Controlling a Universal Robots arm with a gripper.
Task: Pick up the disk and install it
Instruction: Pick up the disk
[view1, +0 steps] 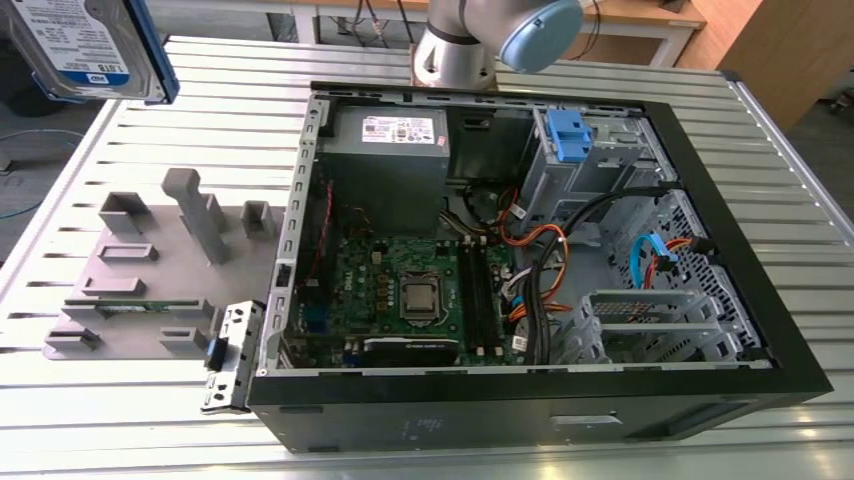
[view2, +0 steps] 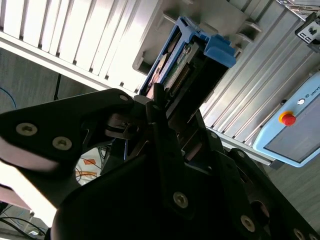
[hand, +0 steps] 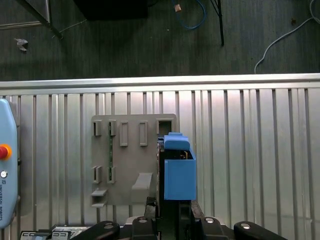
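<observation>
Disk (view2: 181, 67) clamped in end effector (view2: 172, 107), label (view1: 80, 45) in exterior view, blue carrier (hand: 179, 172) in both wrist views

A: Is the exterior view's edge cropping the disk (view1: 87, 45)?
B: Yes, its upper part is running off. In the second wrist view the gripper (view2: 170, 107) is hiding its clamped end.

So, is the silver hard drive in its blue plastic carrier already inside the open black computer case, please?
Out: the gripper holds the disk aloft, clear of the case.
</observation>
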